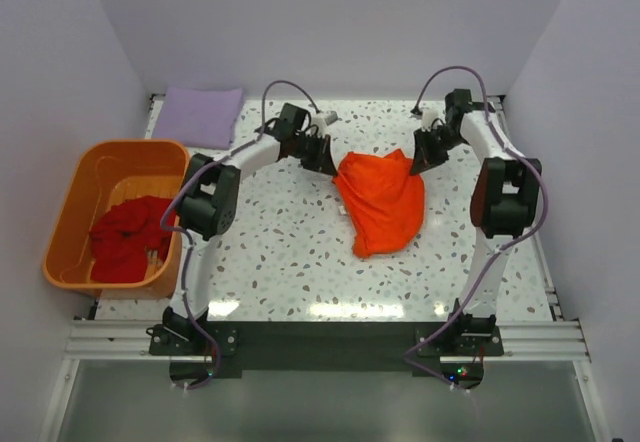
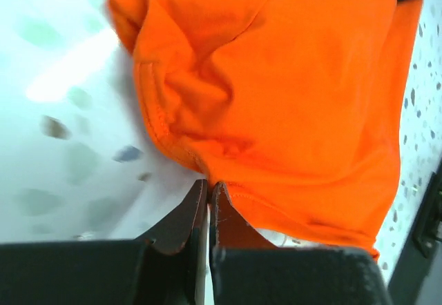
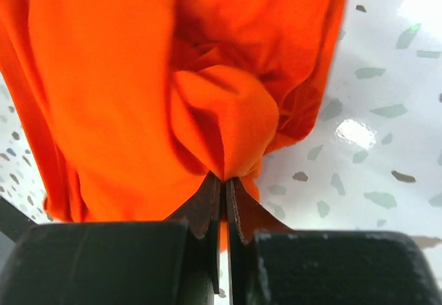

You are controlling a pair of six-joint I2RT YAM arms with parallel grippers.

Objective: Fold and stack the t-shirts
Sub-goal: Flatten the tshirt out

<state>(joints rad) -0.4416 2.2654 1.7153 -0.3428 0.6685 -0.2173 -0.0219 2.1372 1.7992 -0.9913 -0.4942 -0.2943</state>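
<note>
Left fingers (image 2: pixel 185 217): pinching orange t-shirt (image 2: pixel 290 98) hem
Right fingers (image 3: pixel 202 210): pinching its bunched fold
Tub (image 1: pixel 130 145): holds red t-shirt (image 1: pixel 125 237), top view only
Lavender t-shirt (image 1: pixel 200 115): behind tub, likewise

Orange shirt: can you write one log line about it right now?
step: grasp | orange t-shirt: bunched | left tool: shut on its edge | right tool: shut on it

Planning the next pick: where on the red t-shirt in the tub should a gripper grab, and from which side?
Pinch a raised fold on top of the crumpled red t-shirt, coming straight down. The orange tub walls it in all round, so a sideways approach looks blocked.
</note>
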